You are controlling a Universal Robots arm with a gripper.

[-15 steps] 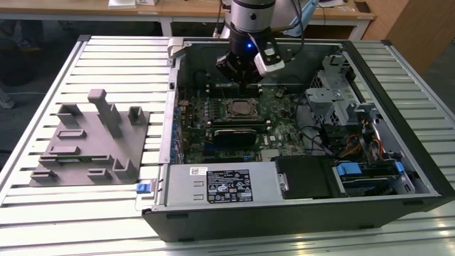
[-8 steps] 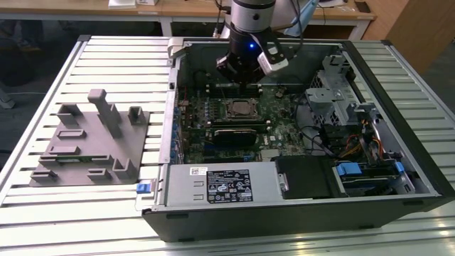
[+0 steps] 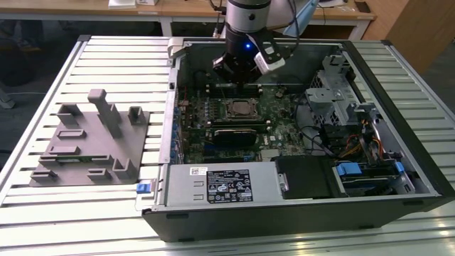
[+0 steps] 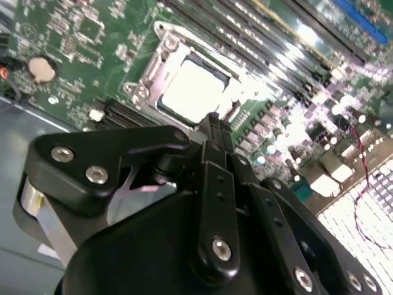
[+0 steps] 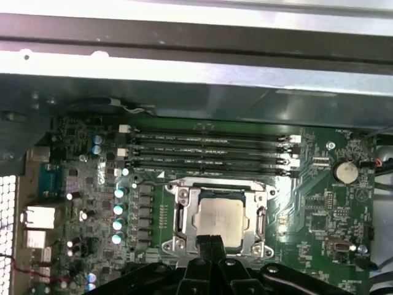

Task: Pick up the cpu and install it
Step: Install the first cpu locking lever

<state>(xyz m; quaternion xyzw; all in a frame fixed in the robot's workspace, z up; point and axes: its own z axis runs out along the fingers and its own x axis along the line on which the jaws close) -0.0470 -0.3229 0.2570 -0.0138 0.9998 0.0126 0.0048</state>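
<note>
Gripper [image 4: 215, 123] linkage sits closest to both wrist cams; fingers look closed together, holding nothing. Computer case [image 3: 299, 213] lies open, board [image 5: 319, 209] exposed. Chip [image 5: 220, 220] sits w/in socket frame [image 5: 184, 212], just beyond fingertips. Judgement: keep approach vertical, centred on chip, no side load. Fingertip contact w/ chip hidden; frame latch state unclear.

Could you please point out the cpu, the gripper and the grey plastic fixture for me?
cpu [image 5: 220, 219]: first wrist view, middle of its pale metal top, in the socket.
gripper [image 4: 214, 120]: second wrist view, tip of its dark fingers.
grey plastic fixture [image 3: 92, 141]: exterior view, flat base plate.
</note>
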